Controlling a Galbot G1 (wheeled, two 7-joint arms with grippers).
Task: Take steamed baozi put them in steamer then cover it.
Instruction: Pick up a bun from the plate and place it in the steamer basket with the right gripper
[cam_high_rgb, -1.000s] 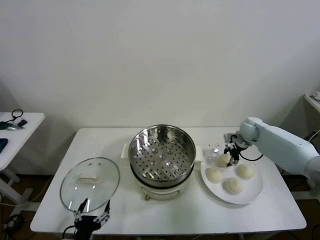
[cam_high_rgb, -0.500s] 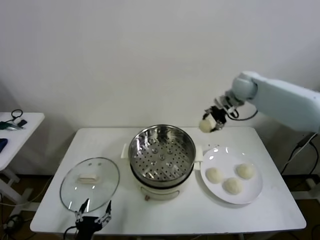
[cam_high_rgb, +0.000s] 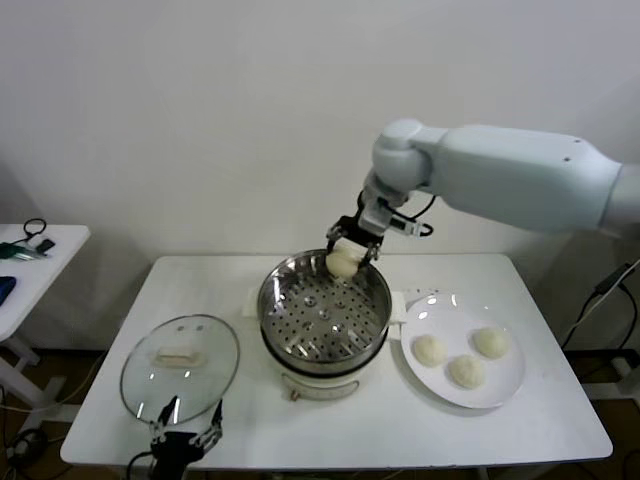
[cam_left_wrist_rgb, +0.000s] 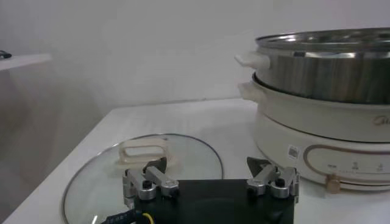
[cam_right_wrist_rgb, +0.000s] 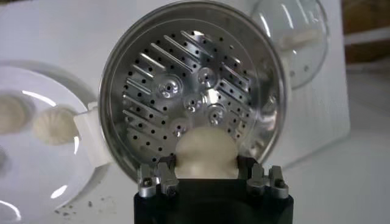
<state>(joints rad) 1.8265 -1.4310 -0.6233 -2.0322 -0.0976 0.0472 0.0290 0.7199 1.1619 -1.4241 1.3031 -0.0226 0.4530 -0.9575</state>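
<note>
One cream baozi hangs above the open steamer.

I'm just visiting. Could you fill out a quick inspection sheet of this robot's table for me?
Surface: white table, tidy.
Job's things: steamer open, tray bare; one baozi held above its far rim; three baozi on the white plate; glass cover flat on the table.
Clutter: nothing seen.
Hands: right hand shut on the baozi; left hand open, at the table's near edge by the cover.
Cables: some under the side table.
Surroundings: plain white wall.
</note>
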